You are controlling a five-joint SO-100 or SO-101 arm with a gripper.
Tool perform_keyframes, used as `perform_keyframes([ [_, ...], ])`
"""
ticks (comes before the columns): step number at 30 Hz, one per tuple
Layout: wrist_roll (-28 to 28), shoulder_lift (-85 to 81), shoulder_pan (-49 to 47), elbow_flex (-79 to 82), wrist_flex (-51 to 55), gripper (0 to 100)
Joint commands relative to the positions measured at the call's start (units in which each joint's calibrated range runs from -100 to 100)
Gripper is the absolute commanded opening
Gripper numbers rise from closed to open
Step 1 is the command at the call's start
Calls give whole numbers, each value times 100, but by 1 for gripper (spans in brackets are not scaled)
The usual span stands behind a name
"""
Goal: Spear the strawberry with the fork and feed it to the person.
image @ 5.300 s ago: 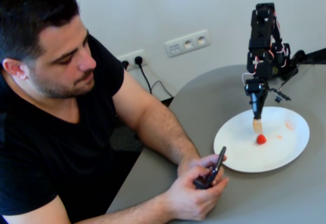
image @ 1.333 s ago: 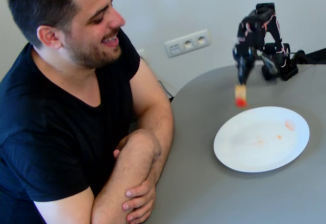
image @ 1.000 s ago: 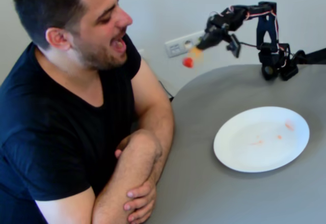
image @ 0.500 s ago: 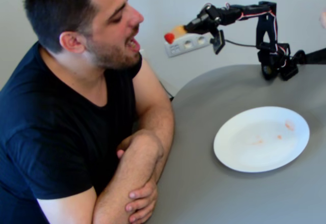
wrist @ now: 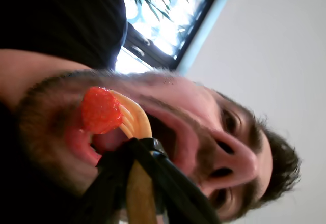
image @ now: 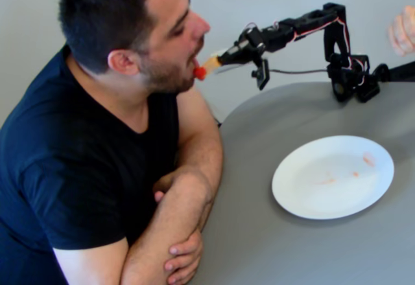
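Note:
The person (image: 97, 142), a dark-haired man in a black T-shirt, leans over the table edge at the left of the fixed view with his mouth open. The red strawberry (image: 200, 72) sits speared on the tines of the yellow-orange fork (image: 212, 62), right at his lips. My gripper (image: 230, 55) is shut on the fork's handle, arm stretched out to the left above the table. In the wrist view the strawberry (wrist: 101, 110) is on the fork (wrist: 133, 122) in front of the person's open mouth (wrist: 214, 127), with my gripper (wrist: 135, 150) clamped on the handle.
A white plate (image: 285, 194) with faint pinkish smears lies on the grey round table (image: 259, 246). My arm's base (image: 350, 78) stands at the table's far edge. Someone else's hand (image: 403, 31) shows at the top right. The man's folded arms rest on the table's left edge.

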Motion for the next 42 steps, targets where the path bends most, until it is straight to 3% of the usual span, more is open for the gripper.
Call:
perform_keyframes([
  [1,-24,-4,111,-65,-331,1],
  [18,-76,-241,-31,-47,35,1],
  [19,-485,-334,-128,-137,983,1],
  [24,-1104,-1740,-986,-38,3159,1],
  [26,-1581,-2308,-1591,-38,4665,1],
  [28,-1854,-2477,-1800,-20,5300,1],
  [29,-2084,-2731,-1919,269,5735,1],
  [33,-2231,-3570,-2151,1252,5840,1],
  [35,-2352,-5273,-2703,3145,5761,1],
  [39,-2310,-7585,-2740,6094,4578,1],
  [42,-1985,-9229,-3009,8015,3969,1],
])
